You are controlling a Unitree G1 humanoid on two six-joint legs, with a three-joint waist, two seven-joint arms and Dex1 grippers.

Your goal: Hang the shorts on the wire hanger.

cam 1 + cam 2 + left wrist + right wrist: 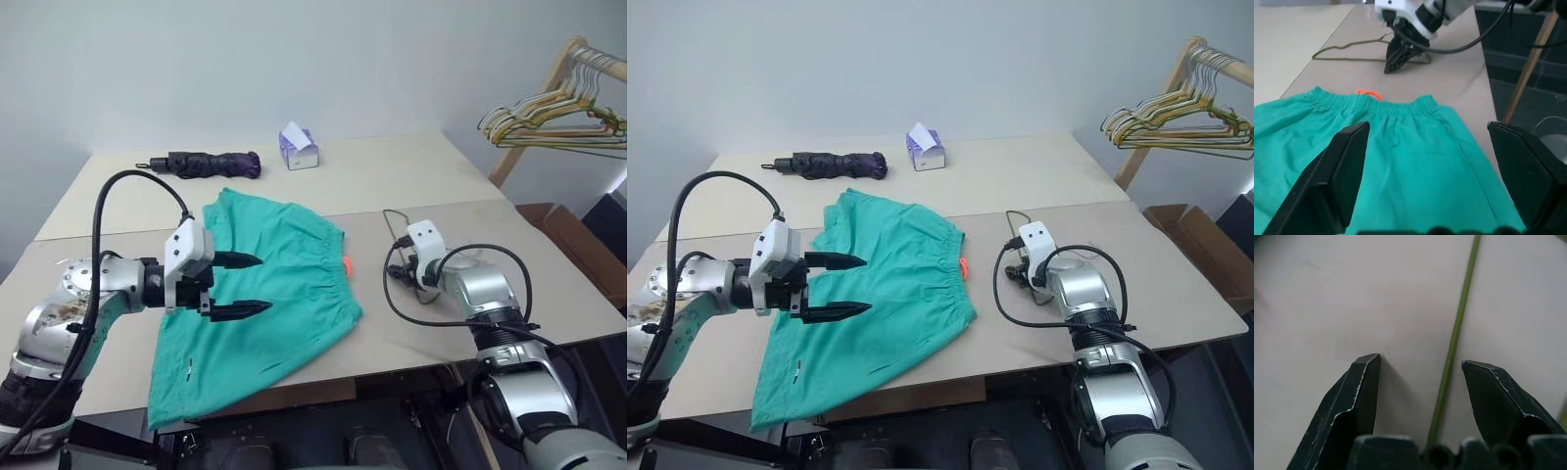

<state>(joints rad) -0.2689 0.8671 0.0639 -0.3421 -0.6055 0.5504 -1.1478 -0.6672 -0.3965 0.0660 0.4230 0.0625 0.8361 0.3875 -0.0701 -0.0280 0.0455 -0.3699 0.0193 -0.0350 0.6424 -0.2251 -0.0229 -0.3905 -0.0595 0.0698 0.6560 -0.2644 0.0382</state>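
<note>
The thin olive-grey wire hanger (pixel 1352 51) lies flat on the beige desk (pixel 549 284), one wire running lengthwise between the right gripper's (pixel 1420 363) released fingers. The left gripper (pixel 240 284), released, hovers over the teal cloth shorts (pixel 294 284) alongside.

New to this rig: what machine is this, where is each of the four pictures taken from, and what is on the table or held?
It is a two-armed humanoid robot. Two pictures come from its head, looking down over its arms; the other two come from a camera on each wrist, looking along that gripper's black fingers.

On the table lie the teal shorts spread flat, a thin wire hanger, a folded dark umbrella and a small tissue box.

The left gripper hovers open over the shorts. The right gripper is open with the hanger's wire running between its fingers, not clamped. Nothing is held. Coloured hangers hang on a rack at the right.
</note>
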